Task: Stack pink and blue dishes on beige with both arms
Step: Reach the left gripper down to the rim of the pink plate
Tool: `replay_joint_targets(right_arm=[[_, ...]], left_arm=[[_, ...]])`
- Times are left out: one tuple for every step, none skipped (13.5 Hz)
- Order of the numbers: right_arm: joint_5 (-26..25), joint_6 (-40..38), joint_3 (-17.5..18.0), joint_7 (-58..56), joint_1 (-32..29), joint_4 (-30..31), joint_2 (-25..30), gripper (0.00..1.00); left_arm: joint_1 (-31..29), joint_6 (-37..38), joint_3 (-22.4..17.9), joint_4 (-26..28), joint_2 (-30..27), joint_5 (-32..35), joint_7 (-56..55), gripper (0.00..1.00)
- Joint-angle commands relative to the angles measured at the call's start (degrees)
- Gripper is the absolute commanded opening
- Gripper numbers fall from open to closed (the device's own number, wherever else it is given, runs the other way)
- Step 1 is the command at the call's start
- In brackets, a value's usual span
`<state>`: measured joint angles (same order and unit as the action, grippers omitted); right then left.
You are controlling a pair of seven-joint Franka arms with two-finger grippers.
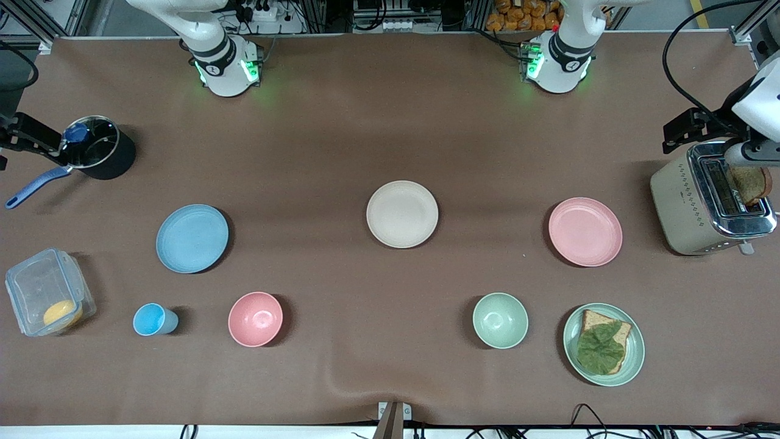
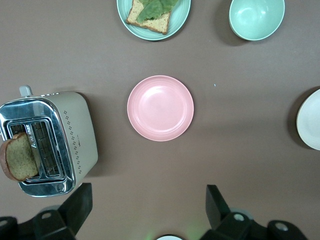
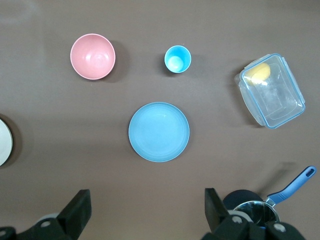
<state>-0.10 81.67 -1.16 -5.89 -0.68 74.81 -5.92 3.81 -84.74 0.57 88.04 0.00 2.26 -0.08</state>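
Left gripper (image 2: 147,212): hanging high over the bare table, fingers (image 2: 80,202) spread wide, grasping nothing. The pink plate (image 2: 160,108) is lying flat on the brown table (image 2: 240,160) just ahead of those fingertips, empty and untouched. A toaster (image 2: 50,142) with a slice of bread (image 2: 19,159) sticking out of its slot is standing off to one side of the gripper. Past the pink plate, a green plate (image 2: 176,22) is carrying bread (image 2: 150,17) and a leaf (image 2: 155,6), with a green bowl (image 2: 256,17) beside it.

Right gripper (image 3: 145,212): hanging high as well, fingers (image 3: 80,205) released and wide apart, holding nothing. The blue plate (image 3: 159,132) is lying flat just ahead of its fingertips, empty. Past that plate a pink bowl (image 3: 92,56) and a blue cup (image 3: 177,59) are standing upright. A clear box (image 3: 271,91) with something yellow inside is sitting off to one side, and a black pot (image 3: 252,210) with a blue handle is showing close beside one finger.

Beige plate (image 1: 402,214): resting empty in the middle of the table, between the blue plate and the pink plate and well apart from both; nothing is stacked on it. Its rim is showing at the edge of each wrist view.

Both arms are waiting over their own ends of the table.
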Motion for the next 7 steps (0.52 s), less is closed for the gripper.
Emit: replay_joint_targets(right_arm=[[-0.9,-0.5,0.2,0.3,0.1,1.7,1.5,1.0],[-0.9,-0.5,0.3,0.3,0.2,1.7,1.5,1.0],[-0.8,-0.5,0.2,0.4,0.2,1.7,1.5,1.0],[-0.7,-0.5,0.3,0.4,0.3,1.6,1.5,1.0],[-0.8,-0.6,0.3,0.3,0.8,1.6,1.7,1.0],[-0.8,-1.0,0.3,0.4,0.9,1.6,1.7,1.0],[-0.6,-1.1,0.3,0.4,0.9,1.4,1.7,1.0]], left_arm=[[0.7,1.2,-0.4,-0.9,-0.3,-1.3,0.9,1.0],[0.6,1.3,-0.5,-1.1,-0.3,-1.1,0.8,1.0],[0.3,1.2,-0.7,-1.1,0.3,-0.3,0.4,1.0],[-0.4,1.2,-1.0,-1.0,1.7,-0.4,1.0,1.0],[-1.3,0.9,-0.9,-0.8,3.0,-0.5,1.2,1.0],[-3.2,0.1,-0.8,-0.2,4.9,-1.5,1.3,1.0],[-3.9,-1.8,-0.8,0.8,6.9,-2.0,1.2,1.0]])
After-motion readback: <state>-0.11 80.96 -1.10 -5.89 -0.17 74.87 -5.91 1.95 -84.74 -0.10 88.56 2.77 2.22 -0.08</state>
